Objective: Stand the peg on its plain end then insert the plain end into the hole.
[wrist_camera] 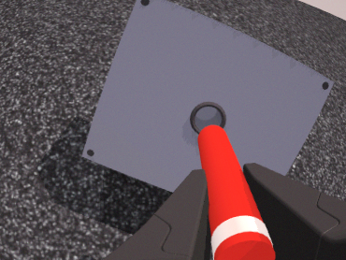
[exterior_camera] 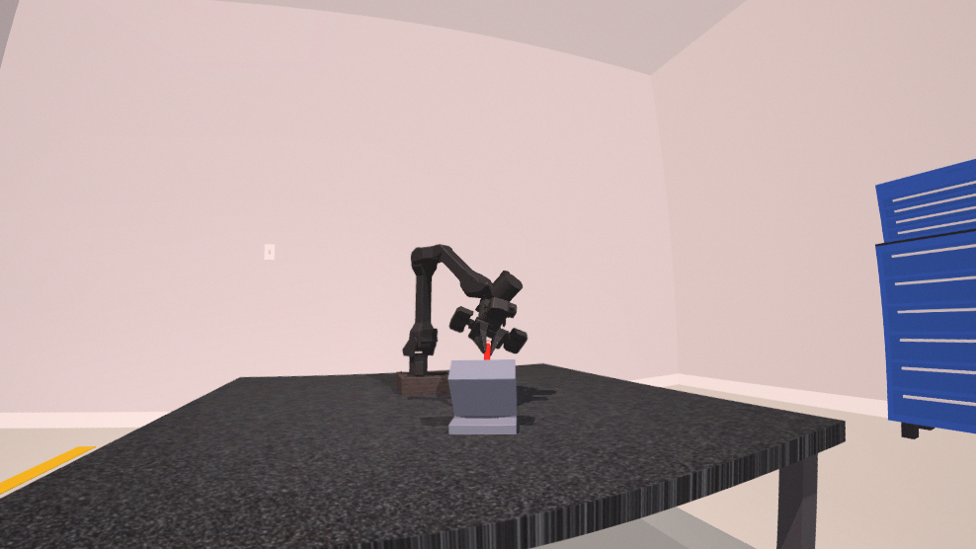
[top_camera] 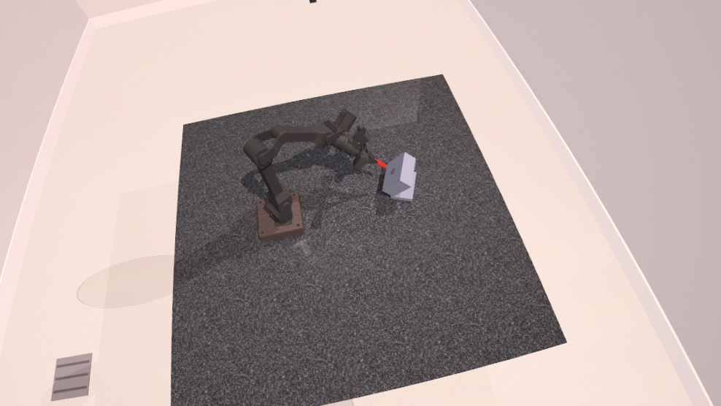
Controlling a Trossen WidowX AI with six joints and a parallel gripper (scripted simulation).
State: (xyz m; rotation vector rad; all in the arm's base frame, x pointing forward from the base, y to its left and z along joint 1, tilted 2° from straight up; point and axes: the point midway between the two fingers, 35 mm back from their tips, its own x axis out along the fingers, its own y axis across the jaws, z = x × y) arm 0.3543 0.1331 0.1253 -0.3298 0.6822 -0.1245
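Observation:
My gripper (wrist_camera: 223, 179) (top_camera: 363, 159) (exterior_camera: 487, 339) is shut on the red peg (wrist_camera: 225, 181) (top_camera: 380, 163) (exterior_camera: 487, 352). The white band (wrist_camera: 239, 230) is at the near end, behind the fingers. The plain end points forward and down at the sloped grey panel (wrist_camera: 249, 69) (top_camera: 398, 177) (exterior_camera: 481, 396). In the wrist view the plain tip sits just at the lower rim of the round hole (wrist_camera: 208, 117) (top_camera: 391, 171) in the panel's face. I cannot tell whether the tip is inside the hole. The peg is held off the table.
The panel block stands on the dark speckled table (top_camera: 352, 302) (exterior_camera: 341, 464), with the arm's brown base (top_camera: 280, 224) behind it. A blue drawer cabinet (exterior_camera: 932, 300) stands on the floor at the right, off the table.

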